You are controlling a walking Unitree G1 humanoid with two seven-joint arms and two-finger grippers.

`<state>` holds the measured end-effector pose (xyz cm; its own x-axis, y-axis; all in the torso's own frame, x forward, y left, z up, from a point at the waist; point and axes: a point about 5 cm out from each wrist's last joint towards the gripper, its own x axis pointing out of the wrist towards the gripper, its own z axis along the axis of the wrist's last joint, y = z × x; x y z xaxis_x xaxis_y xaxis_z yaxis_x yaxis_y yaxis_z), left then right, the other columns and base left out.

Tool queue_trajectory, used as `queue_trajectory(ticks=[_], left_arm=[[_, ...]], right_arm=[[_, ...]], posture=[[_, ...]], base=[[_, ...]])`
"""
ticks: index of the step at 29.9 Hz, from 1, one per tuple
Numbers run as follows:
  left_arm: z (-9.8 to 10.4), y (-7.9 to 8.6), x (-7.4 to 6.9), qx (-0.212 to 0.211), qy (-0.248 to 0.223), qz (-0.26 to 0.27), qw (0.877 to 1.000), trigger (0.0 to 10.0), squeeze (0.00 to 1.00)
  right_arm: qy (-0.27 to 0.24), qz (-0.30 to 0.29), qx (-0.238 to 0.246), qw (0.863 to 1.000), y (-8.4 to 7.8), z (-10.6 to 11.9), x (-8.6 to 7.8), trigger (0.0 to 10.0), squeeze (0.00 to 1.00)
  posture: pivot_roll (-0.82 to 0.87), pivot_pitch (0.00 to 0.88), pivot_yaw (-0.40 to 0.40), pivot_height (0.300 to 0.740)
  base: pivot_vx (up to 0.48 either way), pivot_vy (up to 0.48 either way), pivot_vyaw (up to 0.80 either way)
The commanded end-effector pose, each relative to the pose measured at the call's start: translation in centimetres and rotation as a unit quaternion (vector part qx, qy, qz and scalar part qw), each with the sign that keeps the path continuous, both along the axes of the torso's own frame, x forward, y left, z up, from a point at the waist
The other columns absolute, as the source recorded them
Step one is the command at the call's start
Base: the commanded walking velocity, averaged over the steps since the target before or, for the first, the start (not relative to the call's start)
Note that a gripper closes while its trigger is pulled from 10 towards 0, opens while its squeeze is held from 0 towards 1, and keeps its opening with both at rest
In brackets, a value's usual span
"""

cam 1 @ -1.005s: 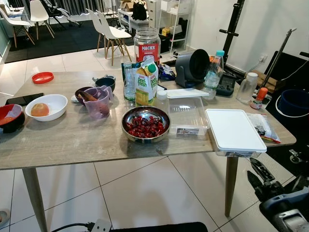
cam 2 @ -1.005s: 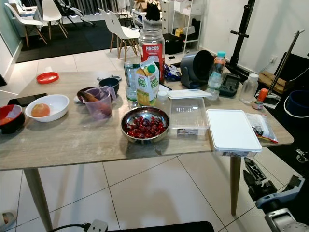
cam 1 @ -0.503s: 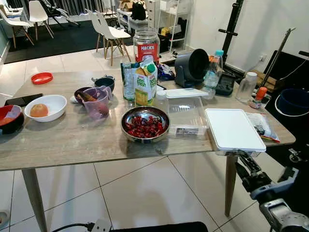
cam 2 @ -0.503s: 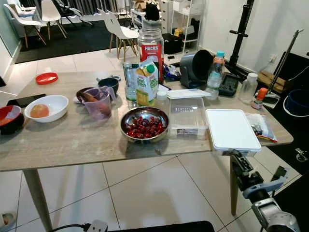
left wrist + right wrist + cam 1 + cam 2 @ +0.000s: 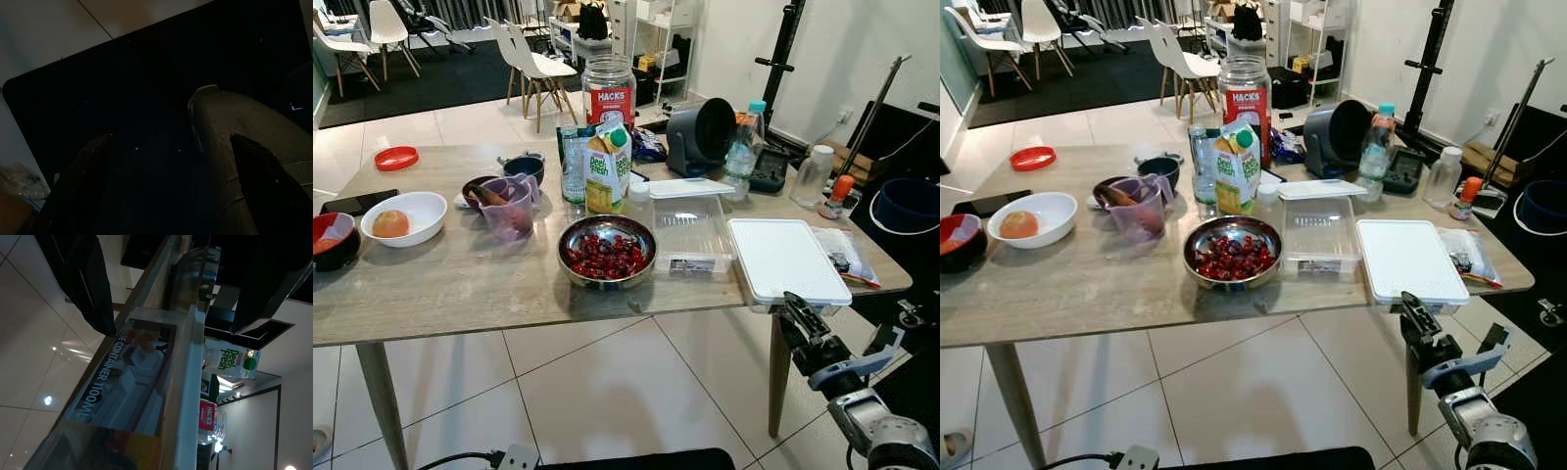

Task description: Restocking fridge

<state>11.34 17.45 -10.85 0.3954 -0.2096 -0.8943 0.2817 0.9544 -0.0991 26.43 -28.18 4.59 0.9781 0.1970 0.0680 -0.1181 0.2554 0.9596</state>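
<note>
On the wooden table (image 5: 460, 294) stand a Peel Fresh juice carton (image 5: 607, 168), a steel bowl of red cherries (image 5: 606, 253), a clear empty container (image 5: 690, 230) and a flat container with a white lid (image 5: 786, 259). My right gripper (image 5: 795, 311) is open, just below and in front of the lidded container's near edge. In the right wrist view the container's label (image 5: 122, 377) lies close ahead between the two fingers, with the juice carton (image 5: 230, 360) beyond. The left wrist view is dark, and its fingers (image 5: 93, 161) stand apart over a black mat.
A Hacks jar (image 5: 610, 93), water bottles (image 5: 744, 147), a black fan (image 5: 700, 135), a purple cup (image 5: 512, 208), a white bowl with a fruit (image 5: 406, 213), a red bowl (image 5: 333, 240) and a phone (image 5: 362, 201) crowd the table. White chairs (image 5: 533, 59) stand behind.
My right gripper has risen and moved left from low beside the table leg up to the lidded container's front edge. The things on the table have not moved.
</note>
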Motion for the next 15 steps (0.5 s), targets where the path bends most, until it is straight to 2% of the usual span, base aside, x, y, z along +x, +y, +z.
queue_trajectory(ticks=[1, 15], left_arm=[[-0.6, 0.2, -2.0, 0.007, 0.040, -0.005, 0.999, 10.0, 0.00], [-0.6, 0.1, -1.9, 0.004, 0.040, -0.005, 0.999, 10.0, 0.00]], right_arm=[[0.004, -0.002, -0.003, 1.000, 0.3, 0.0, 0.4, 10.0, 0.00], [0.037, -0.032, -0.019, 0.999, 0.7, -0.3, 1.5, 10.0, 0.00]], posture=[[-0.05, 0.000, -0.019, 0.740], [-0.05, 0.000, -0.016, 0.740]], base=[[0.000, 0.000, 0.00], [0.000, 0.000, 0.00]])
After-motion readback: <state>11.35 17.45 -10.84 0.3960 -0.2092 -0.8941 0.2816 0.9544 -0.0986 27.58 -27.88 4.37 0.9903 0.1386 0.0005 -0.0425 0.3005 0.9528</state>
